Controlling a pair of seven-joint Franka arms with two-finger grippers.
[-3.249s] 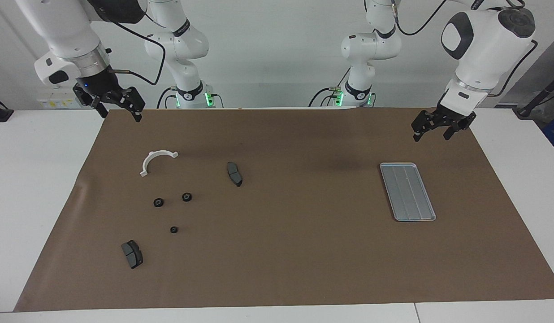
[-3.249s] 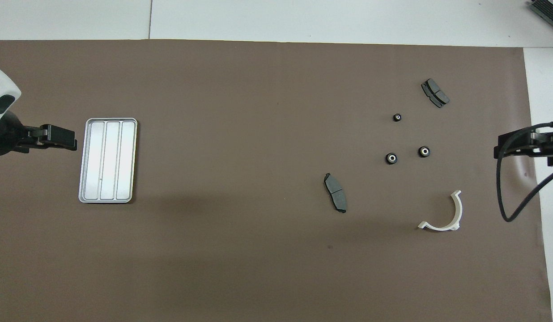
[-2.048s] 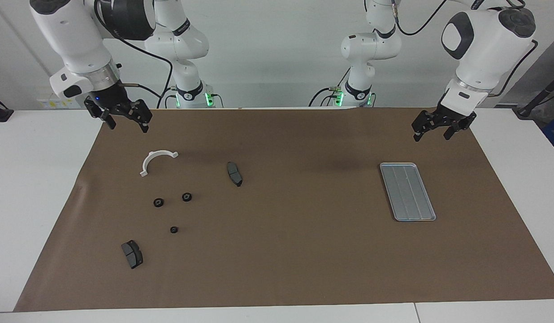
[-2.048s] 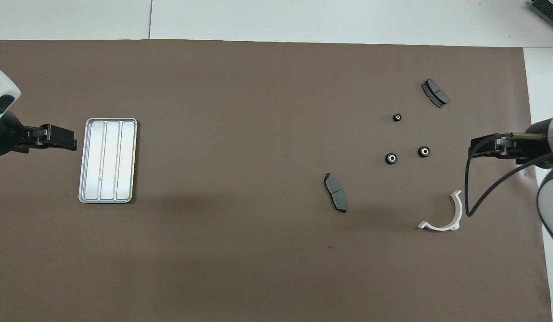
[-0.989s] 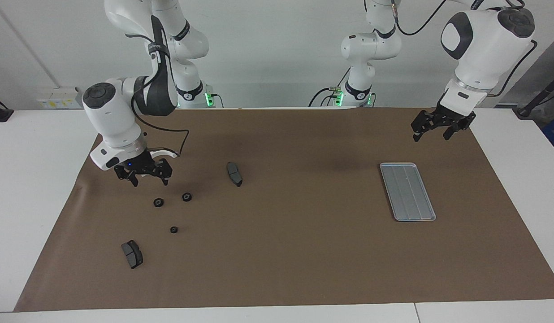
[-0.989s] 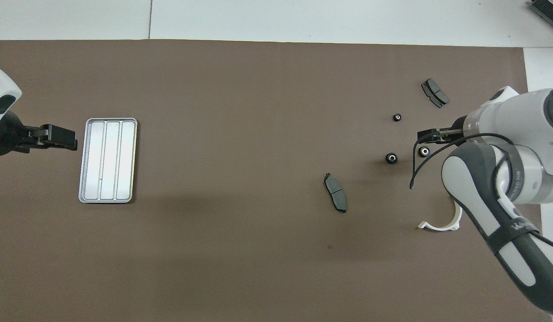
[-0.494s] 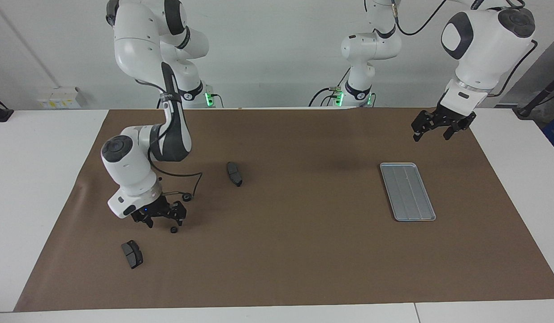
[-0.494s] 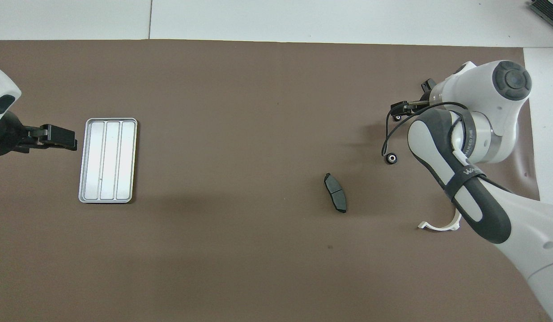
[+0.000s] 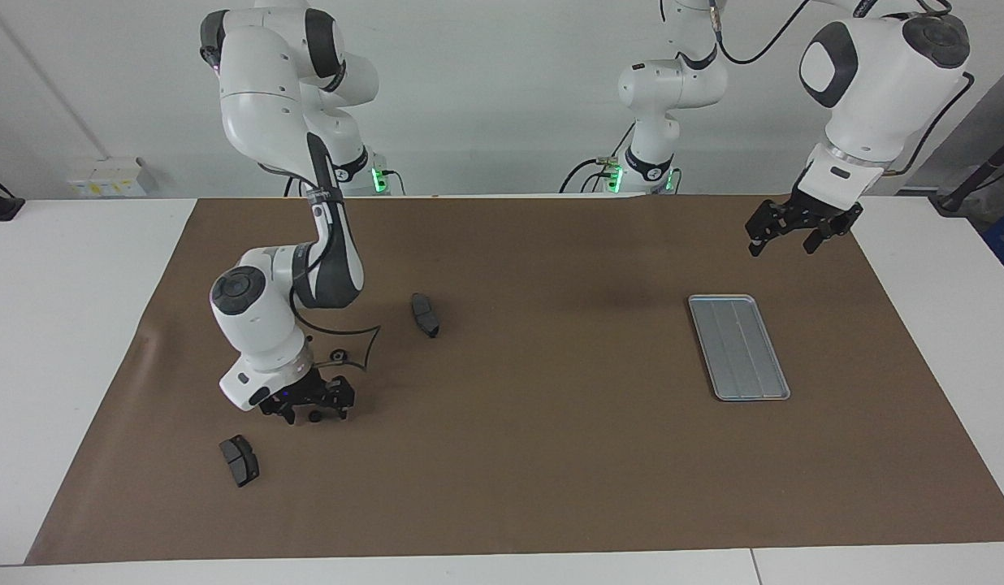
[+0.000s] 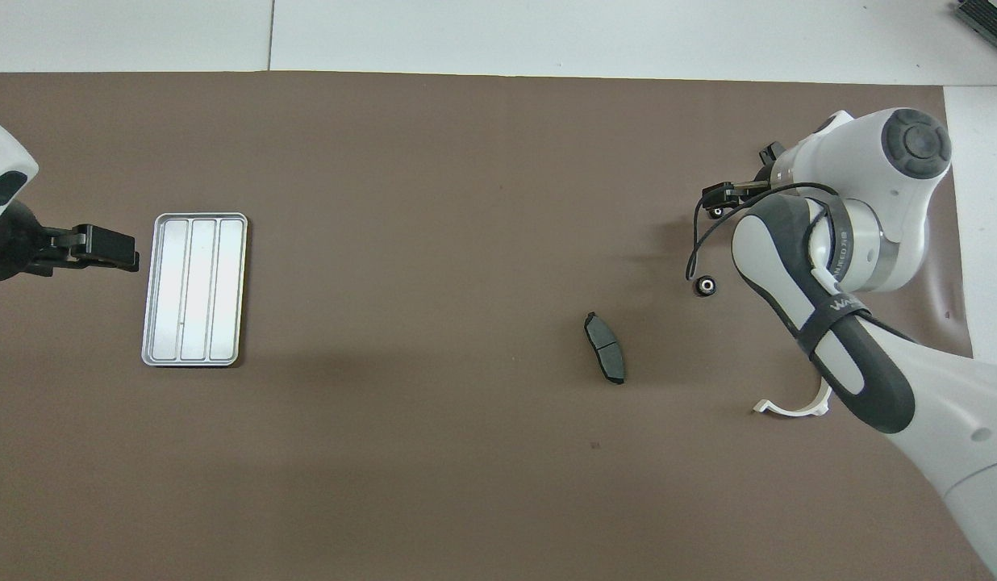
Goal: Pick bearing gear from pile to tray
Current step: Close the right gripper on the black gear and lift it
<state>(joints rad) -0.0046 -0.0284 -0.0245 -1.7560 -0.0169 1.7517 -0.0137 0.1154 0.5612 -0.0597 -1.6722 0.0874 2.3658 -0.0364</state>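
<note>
The pile lies toward the right arm's end of the brown mat. My right gripper (image 9: 313, 410) is down at the mat, open, its fingers either side of the small black bearing gear (image 9: 315, 417) that lies farthest from the robots. In the overhead view that gripper (image 10: 718, 202) leaves most of this gear (image 10: 715, 213) in view. A second gear (image 9: 337, 356) (image 10: 706, 285) lies nearer to the robots; the arm hides any others. The silver ribbed tray (image 9: 737, 347) (image 10: 195, 289) sits toward the left arm's end. My left gripper (image 9: 782, 242) (image 10: 115, 248) waits open in the air beside the tray.
One dark brake pad (image 9: 425, 315) (image 10: 605, 359) lies toward the mat's middle. Another pad (image 9: 240, 460) lies beside the right gripper, farther from the robots. The white curved bracket (image 10: 789, 407) peeks out from under the right arm.
The right arm has swung out from the mat's near edge over the pile and come down around the farthest gear. The left arm has not moved.
</note>
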